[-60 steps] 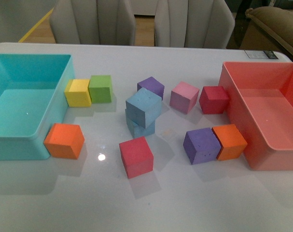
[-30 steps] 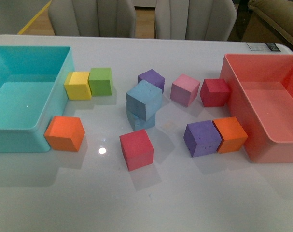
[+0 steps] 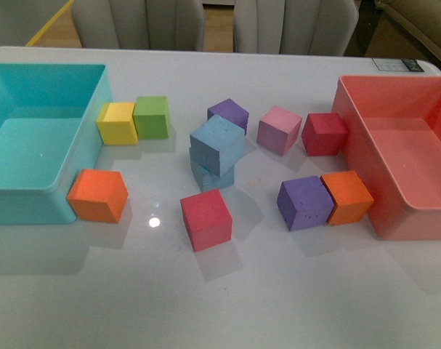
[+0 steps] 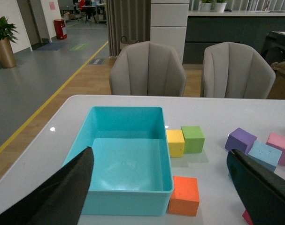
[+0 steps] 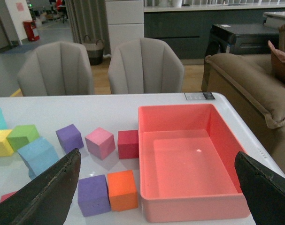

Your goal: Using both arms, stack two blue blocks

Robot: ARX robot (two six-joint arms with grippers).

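Sky-blue foam is already doubled up at the middle of the white worktop (image 3: 227,305): the upper blue block (image 3: 217,145) sits on the lower blue block (image 3: 211,177), twisted out of line with it and overhanging toward the right. Neither arm shows in the front view. From the wrist views, the left hand (image 4: 165,187) and the right hand (image 5: 156,187) both stand spread wide with nothing between their fingers, raised well away from the pile.

Judging by this, the stacking looks done and what remains is leaving it undisturbed. The skewed seating is the weak spot; a good finish means keeping both hands high and apart from the pair, avoiding any brush against the upper cube, and not nudging the red cube (image 3: 205,219) or the purple cube (image 3: 228,115) that lie near the stack.

Counting outward: two blue blocks; two purple, with a second purple cube (image 3: 304,203) touching an orange cube (image 3: 346,196); two orange, the other orange cube (image 3: 97,195) just beside the turquoise bin (image 3: 82,153); two red, the darker red cube (image 3: 325,134) near the coral bin (image 3: 354,145); one pink cube (image 3: 279,130); one yellow cube (image 3: 117,123) touching one green cube (image 3: 151,117). Two bins, two grey chairs (image 4: 147,70) beyond.
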